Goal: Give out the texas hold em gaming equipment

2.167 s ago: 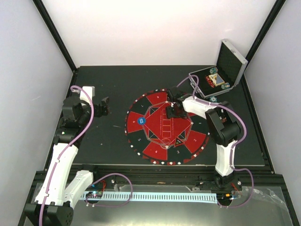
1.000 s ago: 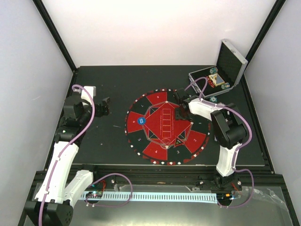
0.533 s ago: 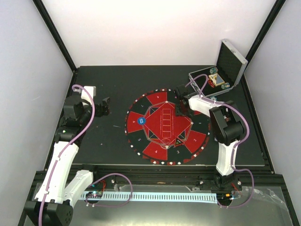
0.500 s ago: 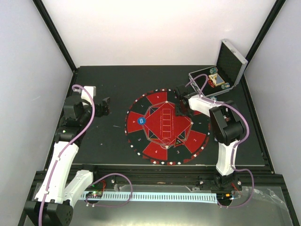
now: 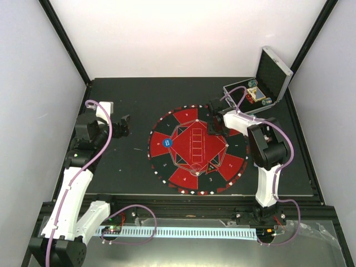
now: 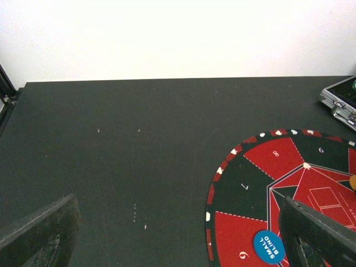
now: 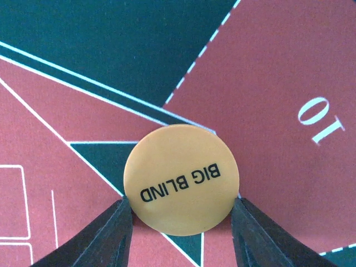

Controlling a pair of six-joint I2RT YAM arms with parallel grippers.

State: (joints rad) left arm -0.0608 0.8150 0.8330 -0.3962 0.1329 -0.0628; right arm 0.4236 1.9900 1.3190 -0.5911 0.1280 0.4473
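Note:
My right gripper (image 7: pixel 179 204) is shut on an orange marker disc (image 7: pixel 181 178) printed "BIG BLIND", one finger on each side, close over the red-and-black mat near its "10" sector. In the top view this gripper (image 5: pixel 214 125) is over the mat's far right part. A blue "SMALL BLIND" disc (image 5: pixel 170 143) lies on the mat's left side and also shows in the left wrist view (image 6: pixel 268 246). A black triangle marker (image 5: pixel 212 167) lies on the mat's near right. My left gripper (image 5: pixel 122 125) is open and empty, left of the mat.
The round mat (image 5: pixel 167 161) fills the middle of the black table. An open silver case (image 5: pixel 273 71) stands at the far right with teal chips (image 5: pixel 253 83) inside. Black frame rails run along both table sides.
My right gripper has moved from over the mat's centre toward its far right part. The left arm has not moved.

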